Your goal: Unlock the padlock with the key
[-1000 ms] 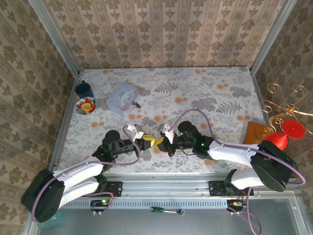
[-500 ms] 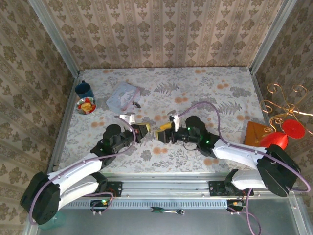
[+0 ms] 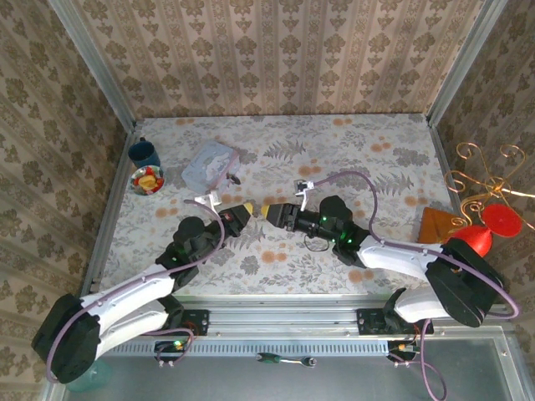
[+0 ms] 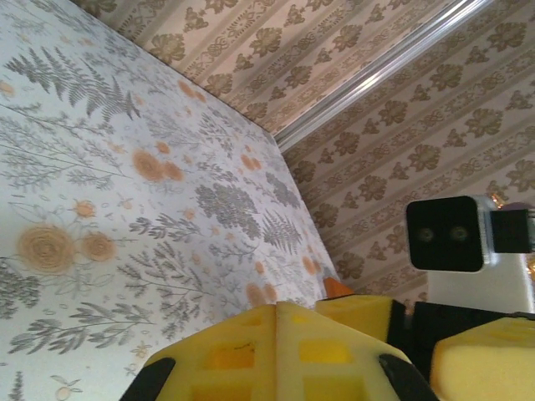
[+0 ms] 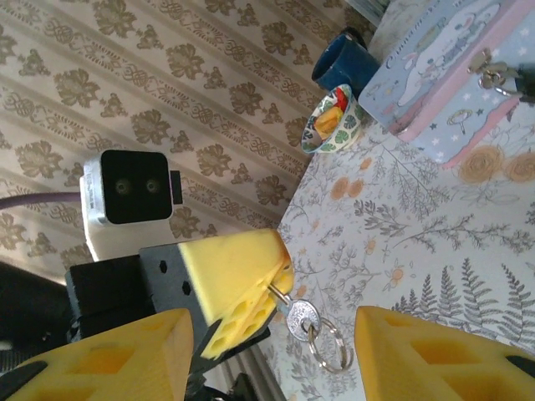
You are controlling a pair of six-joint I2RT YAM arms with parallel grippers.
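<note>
In the right wrist view, my left gripper is shut on the small silver key. The blade is pinched between its yellow pads, and the key's head and ring hang free. My right gripper is open, with one finger on either side of the key and touching neither. From above, the left gripper and right gripper face each other tip to tip over the middle of the table. The padlock hangs on the pastel box, and from above the padlock sits at the box's right side.
The pastel box lies at the back left, with a blue cup and a patterned bowl by the left wall. A brown wedge and red ornaments stand at the right edge. Patterned walls surround the table.
The right gripper has opened and released the key, which stays in the left gripper. Both grippers have moved from near the front edge toward the middle of the table.
</note>
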